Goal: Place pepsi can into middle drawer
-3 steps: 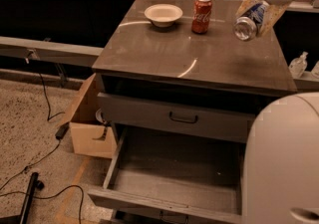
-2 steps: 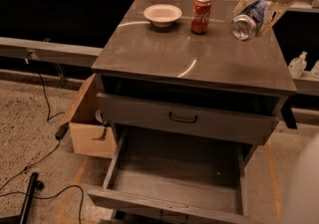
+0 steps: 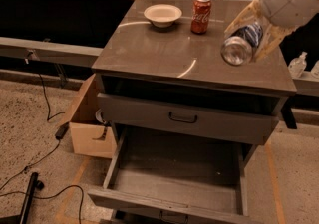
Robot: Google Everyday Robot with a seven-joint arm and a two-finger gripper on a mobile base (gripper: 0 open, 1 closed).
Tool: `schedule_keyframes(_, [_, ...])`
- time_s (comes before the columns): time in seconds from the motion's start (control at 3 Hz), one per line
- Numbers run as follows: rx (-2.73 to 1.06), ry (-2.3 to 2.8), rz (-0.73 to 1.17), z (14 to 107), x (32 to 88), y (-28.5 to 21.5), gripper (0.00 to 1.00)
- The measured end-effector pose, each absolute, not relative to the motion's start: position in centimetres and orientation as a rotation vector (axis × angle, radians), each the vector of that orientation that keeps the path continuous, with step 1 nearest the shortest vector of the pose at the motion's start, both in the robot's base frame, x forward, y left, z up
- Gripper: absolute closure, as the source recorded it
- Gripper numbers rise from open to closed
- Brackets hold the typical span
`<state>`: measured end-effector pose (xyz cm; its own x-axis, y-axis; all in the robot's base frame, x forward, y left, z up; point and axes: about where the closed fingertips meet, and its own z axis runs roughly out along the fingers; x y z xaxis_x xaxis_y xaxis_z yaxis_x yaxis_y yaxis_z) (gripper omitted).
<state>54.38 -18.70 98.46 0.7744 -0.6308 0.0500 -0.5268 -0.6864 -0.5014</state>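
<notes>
Currently the hand [image 3: 247, 38] is clamped on the pepsi can [image 3: 235, 50], held aloft and tipped with its long axis pointing a silver end toward the camera, high above the right side of the cabinet top; the open middle drawer [image 3: 174, 180], with its bare floor, lies lower and leftward.

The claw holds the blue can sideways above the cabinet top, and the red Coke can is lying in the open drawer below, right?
Not quite. The camera view shows the red Coke can standing on the cabinet top near the white bowl, not in the open middle drawer. The gripper does hold the pepsi can sideways above the top.
</notes>
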Motion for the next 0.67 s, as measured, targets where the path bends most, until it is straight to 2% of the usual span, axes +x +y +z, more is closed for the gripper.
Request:
schedule_keyframes(0.33, [-2.534,0.878,-0.219,95.42,53.05,-18.19,1.00])
schedule_keyframes(0.67, [-2.527,0.875,-0.234,96.02,53.22,-18.20,1.00])
